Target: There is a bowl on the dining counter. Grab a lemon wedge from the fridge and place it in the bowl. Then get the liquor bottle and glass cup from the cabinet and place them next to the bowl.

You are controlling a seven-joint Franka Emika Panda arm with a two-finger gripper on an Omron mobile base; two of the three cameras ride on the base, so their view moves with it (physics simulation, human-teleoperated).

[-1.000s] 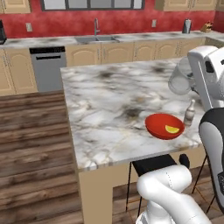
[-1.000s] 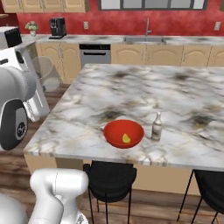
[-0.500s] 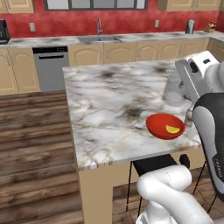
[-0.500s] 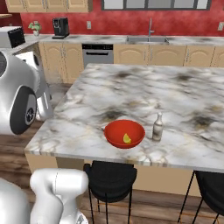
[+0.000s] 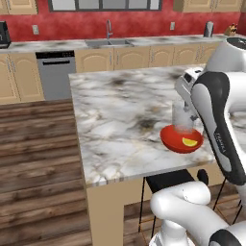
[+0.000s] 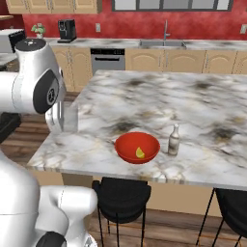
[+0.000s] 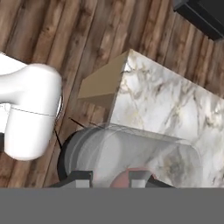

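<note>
1. Glass cup [image 7: 131, 153]: gripped in the pincer [image 7: 109, 177], whose jaws are closed on the clear tumbler. In the left base view the glass cup [image 5: 181, 120] hangs high above the desk, nearer the camera than the bowl, and only overlaps its far rim.
2. Completed, judged from the present layout: the lemon wedge [image 6: 140, 153] lies inside the bowl [image 6: 137, 147]; the liquor bottle [image 6: 173, 140] stands upright on the desk [image 6: 193, 106], just beside the bowl on its far side from the pincer.
3. Remaining: set the glass cup down on the desk next to the bowl, then release it.
4. Obstructions: the bowl sits ahead of the pincer and off to its right, so a descent too far that way risks landing the cup on the rim or inside it. The bottle occupies the bowl's other side. Bare marble lies beyond the bowl and on the near side toward the desk corner [image 7: 124, 65].
5. Surroundings: black stools [image 6: 120, 193] stand under the desk edge below the pincer; a wall counter with a sink [image 5: 108, 43] and a dishwasher [image 5: 56, 72] stands well beyond.
</note>
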